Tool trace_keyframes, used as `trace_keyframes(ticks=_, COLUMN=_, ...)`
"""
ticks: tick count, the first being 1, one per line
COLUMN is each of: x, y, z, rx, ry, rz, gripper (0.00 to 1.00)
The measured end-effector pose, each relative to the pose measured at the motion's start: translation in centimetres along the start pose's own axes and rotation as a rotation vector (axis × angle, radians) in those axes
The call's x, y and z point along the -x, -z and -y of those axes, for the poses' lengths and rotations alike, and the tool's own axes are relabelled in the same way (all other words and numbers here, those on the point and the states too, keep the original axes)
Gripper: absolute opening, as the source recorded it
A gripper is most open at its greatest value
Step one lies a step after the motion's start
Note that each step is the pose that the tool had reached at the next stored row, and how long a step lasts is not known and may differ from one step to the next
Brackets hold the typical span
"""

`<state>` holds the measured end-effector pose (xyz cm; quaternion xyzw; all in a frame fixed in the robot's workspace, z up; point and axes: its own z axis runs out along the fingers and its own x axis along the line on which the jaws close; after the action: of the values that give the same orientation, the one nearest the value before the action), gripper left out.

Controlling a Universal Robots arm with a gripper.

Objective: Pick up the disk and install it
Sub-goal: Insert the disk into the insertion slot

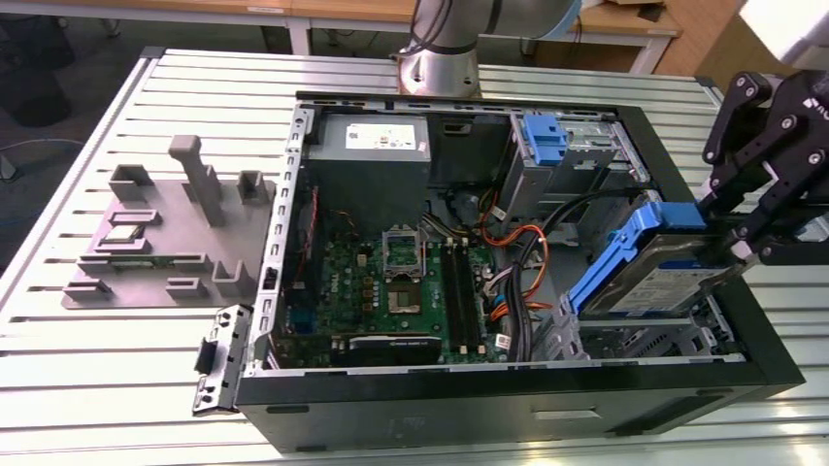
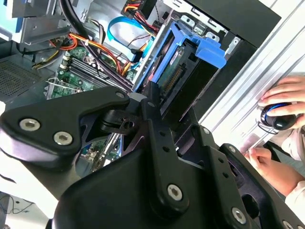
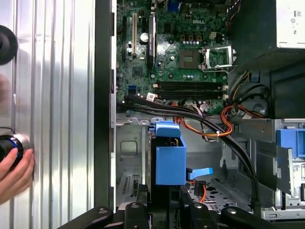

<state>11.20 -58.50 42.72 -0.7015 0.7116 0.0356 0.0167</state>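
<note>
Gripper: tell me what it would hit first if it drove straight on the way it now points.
The gripper, shut on the disk, points down into the computer case. The disk's lower end would probably meet the metal drive bay first; depth is unclear.

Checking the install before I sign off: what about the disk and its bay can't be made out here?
- Disk's gripped end: exterior view, covered by the gripper.
- Disk's label: both wrist views, it faces away from the cameras.
- Bay floor under the disk: first wrist view, blocked by the disk itself.
</note>
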Motion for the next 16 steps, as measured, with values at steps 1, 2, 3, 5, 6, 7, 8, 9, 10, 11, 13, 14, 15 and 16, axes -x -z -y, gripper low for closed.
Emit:
trace_keyframes(ticks=1, x=-0.01, y=-0.18, z=0.01, rx=-0.0001, ry=0.0, rz=0.0001, gripper=0.35)
trace_keyframes(ticks=2, x=-0.03, y=-0.36, z=0.01, rx=-0.0001, ry=0.0, rz=0.0, gripper=0.35)
trace_keyframes(ticks=3, x=-0.04, y=-0.53, z=0.02, rx=-0.0001, ry=0.0, rz=-0.0001, gripper=0.35)
trace_keyframes(ticks=5, x=-0.07, y=-0.91, z=0.03, rx=-0.0002, ry=0.0, rz=0.0001, gripper=0.35)
trace_keyframes(ticks=6, x=-0.08, y=-1.09, z=0.03, rx=-0.0002, ry=0.0, rz=0.0001, gripper=0.35)
trace_keyframes(ticks=7, x=-0.09, y=-1.27, z=0.04, rx=-0.0002, ry=0.0, rz=-0.0001, gripper=0.35)
trace_keyframes(ticks=8, x=-0.11, y=-1.45, z=0.04, rx=-0.0002, ry=0.0, rz=0.0001, gripper=0.35)
trace_keyframes(ticks=9, x=-0.12, y=-1.63, z=0.05, rx=-0.0002, ry=0.0, rz=0.0, gripper=0.35)
trace_keyframes(ticks=10, x=-0.13, y=-1.81, z=0.05, rx=-0.0002, ry=0.0, rz=0.0, gripper=0.35)
trace_keyframes(ticks=11, x=-0.15, y=-1.98, z=0.05, rx=-0.0002, ry=0.0, rz=0.0, gripper=0.35)
trace_keyframes(ticks=13, x=-0.17, y=-2.36, z=0.07, rx=-0.0002, ry=0.0, rz=0.0, gripper=0.35)
trace_keyframes(ticks=14, x=-0.19, y=-2.54, z=0.07, rx=-0.0002, ry=0.0, rz=0.0001, gripper=0.35)
trace_keyframes(ticks=15, x=-0.2, y=-2.71, z=0.07, rx=-0.0002, ry=0.0, rz=0.0, gripper=0.35)
trace_keyframes(ticks=16, x=-0.21, y=-2.9, z=0.08, rx=-0.0002, ry=0.0, rz=0.0, gripper=0.35)
